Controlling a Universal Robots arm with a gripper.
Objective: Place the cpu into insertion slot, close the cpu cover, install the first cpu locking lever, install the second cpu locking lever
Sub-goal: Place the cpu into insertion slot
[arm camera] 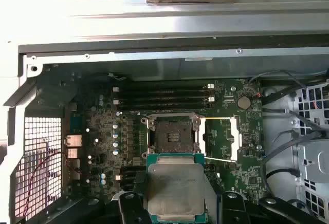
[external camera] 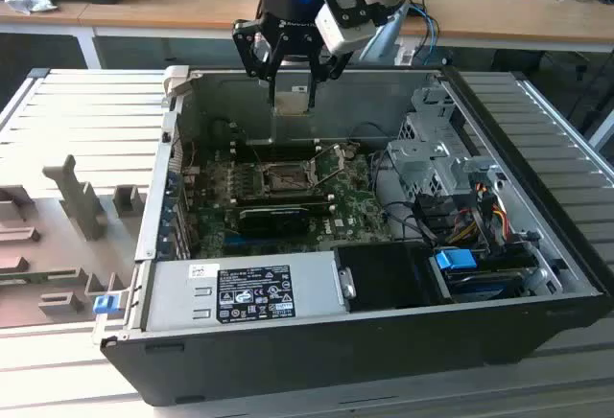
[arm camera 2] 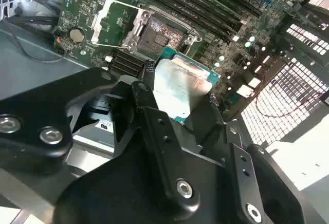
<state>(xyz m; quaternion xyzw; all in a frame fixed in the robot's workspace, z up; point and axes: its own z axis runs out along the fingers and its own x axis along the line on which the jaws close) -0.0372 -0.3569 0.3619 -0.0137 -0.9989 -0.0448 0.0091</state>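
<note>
Wooden desks stand behind the slatted table that carries your open case. You have one cpu, one slot and one cover. Your gripper points straight down above the case, its fingers clamped on the cpu's edges. The slot lies lower down inside the case, bare, with the cover swung open beside it.
</note>
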